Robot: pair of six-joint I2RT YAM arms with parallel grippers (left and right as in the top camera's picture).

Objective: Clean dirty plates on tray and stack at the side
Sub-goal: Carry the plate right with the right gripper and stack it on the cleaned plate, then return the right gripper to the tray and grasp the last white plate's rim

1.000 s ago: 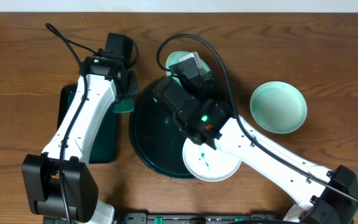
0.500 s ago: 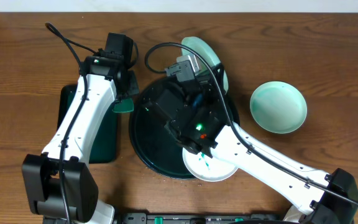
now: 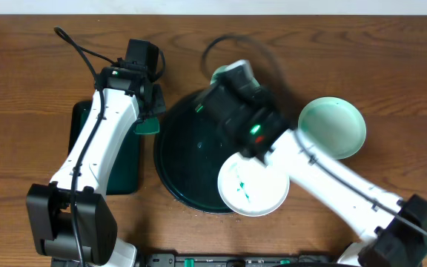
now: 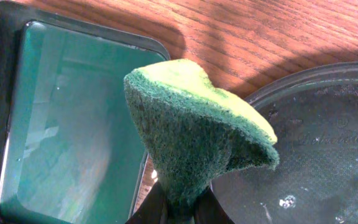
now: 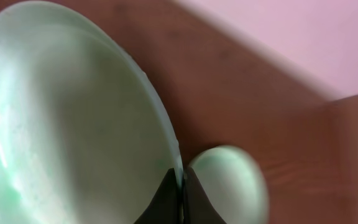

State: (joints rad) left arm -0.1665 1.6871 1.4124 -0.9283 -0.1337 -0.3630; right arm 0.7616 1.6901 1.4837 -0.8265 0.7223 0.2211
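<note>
Your right gripper (image 5: 180, 186) is pinched tight on the rim of a pale plate (image 5: 73, 118). Just beyond its tips, slightly right, the stack plate (image 5: 227, 186) lies on the bench. Farther off, your left gripper (image 4: 176, 210) clamps a sponge (image 4: 191, 130) at the tray (image 4: 328, 143) edge.

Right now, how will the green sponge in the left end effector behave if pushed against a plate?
Probably floppy: the sponge folds into a cone where the left end effector pinches it. Its fuzzy green face likely drags rather than slips. It seems light, hanging unsupported below the grip.
</note>
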